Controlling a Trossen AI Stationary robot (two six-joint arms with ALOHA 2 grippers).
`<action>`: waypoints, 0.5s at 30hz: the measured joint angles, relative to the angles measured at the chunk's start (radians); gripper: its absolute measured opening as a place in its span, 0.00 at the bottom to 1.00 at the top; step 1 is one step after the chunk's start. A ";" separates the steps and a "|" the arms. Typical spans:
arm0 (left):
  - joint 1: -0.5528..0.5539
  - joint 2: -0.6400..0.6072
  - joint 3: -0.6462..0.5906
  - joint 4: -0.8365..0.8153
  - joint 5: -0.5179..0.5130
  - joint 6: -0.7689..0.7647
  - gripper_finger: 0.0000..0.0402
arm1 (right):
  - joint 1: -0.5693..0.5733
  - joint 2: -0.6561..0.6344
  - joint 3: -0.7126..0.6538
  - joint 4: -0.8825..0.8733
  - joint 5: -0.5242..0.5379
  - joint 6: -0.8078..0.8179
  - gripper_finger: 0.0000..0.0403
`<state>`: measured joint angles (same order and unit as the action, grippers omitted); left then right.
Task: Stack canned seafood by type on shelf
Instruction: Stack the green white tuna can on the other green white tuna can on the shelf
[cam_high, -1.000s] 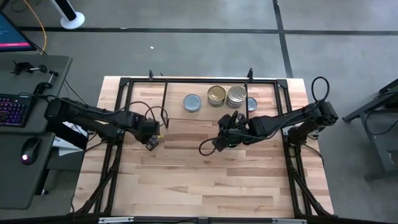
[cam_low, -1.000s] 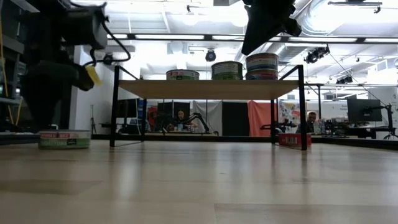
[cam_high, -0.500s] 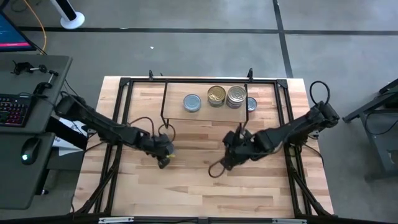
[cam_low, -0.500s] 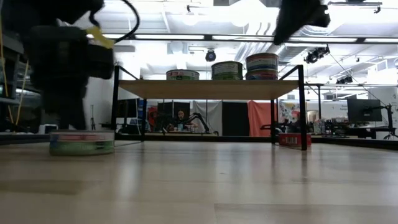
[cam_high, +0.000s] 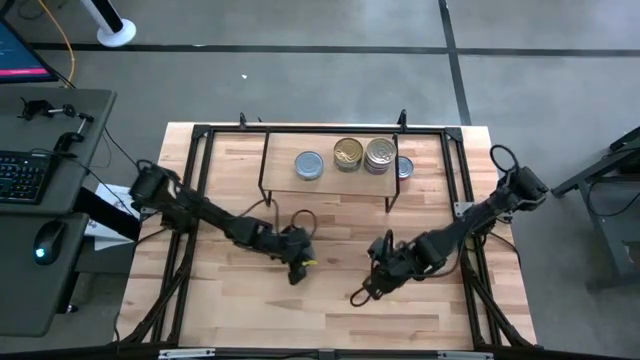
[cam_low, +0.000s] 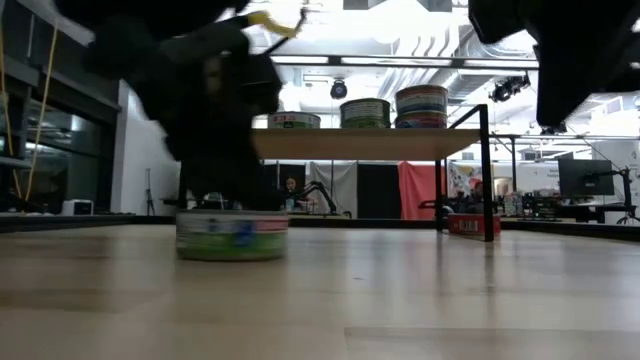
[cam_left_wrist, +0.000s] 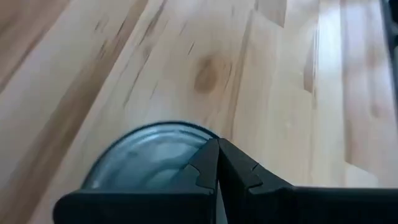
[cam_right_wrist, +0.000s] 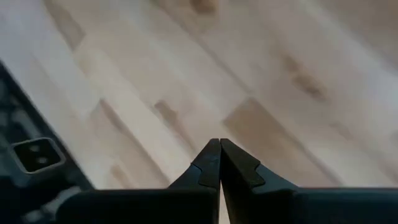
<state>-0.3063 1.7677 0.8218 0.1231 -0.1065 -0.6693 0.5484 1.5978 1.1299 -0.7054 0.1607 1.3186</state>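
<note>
1. Pale wood planks make up the tabletop (cam_high: 330, 310), with grey floor around it and a lit room beyond it in the low view.
2. One shelf (cam_high: 290, 143) stands at the far side of the tabletop, a light wood top on thin black legs.
3. Three tin positions show on the shelf from above: a silver tin (cam_high: 309, 165) to the left, a gold tin (cam_high: 348, 153) in the middle, and a silver-topped stack (cam_high: 380, 153) touching the gold one.
4. In the low view that stack (cam_low: 421, 106) stands taller than the other two; how many tins it holds I cannot tell.
5. One more tin (cam_high: 404, 167) lies on the tabletop beside the shelf's right legs.
6. Another tin (cam_low: 232, 236), green and white on its side, sits on the tabletop in front of the shelf, under the left tool (cam_high: 295, 270); the left wrist view shows its bluish-grey top (cam_left_wrist: 149, 155).
7. The left tool's fingers (cam_left_wrist: 239, 174) are pressed together above that tin.
8. The right tool (cam_high: 372, 286) hangs over bare planks nearby, fingers (cam_right_wrist: 239, 168) together, holding nothing.
</note>
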 joint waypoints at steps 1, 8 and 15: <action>0.007 0.023 0.037 -0.009 0.000 0.042 0.00 | 0.002 0.000 -0.025 0.049 -0.001 0.013 0.00; 0.041 0.044 0.236 -0.166 0.024 0.387 0.00 | -0.041 0.000 -0.136 0.360 0.027 0.027 0.00; 0.002 -0.139 0.109 -0.168 -0.113 0.474 0.00 | -0.157 0.000 -0.252 0.621 -0.028 0.049 0.00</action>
<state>-0.3047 1.6286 0.9311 -0.0449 -0.2194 -0.1955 0.3915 1.5978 0.8782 -0.0847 0.1326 1.3680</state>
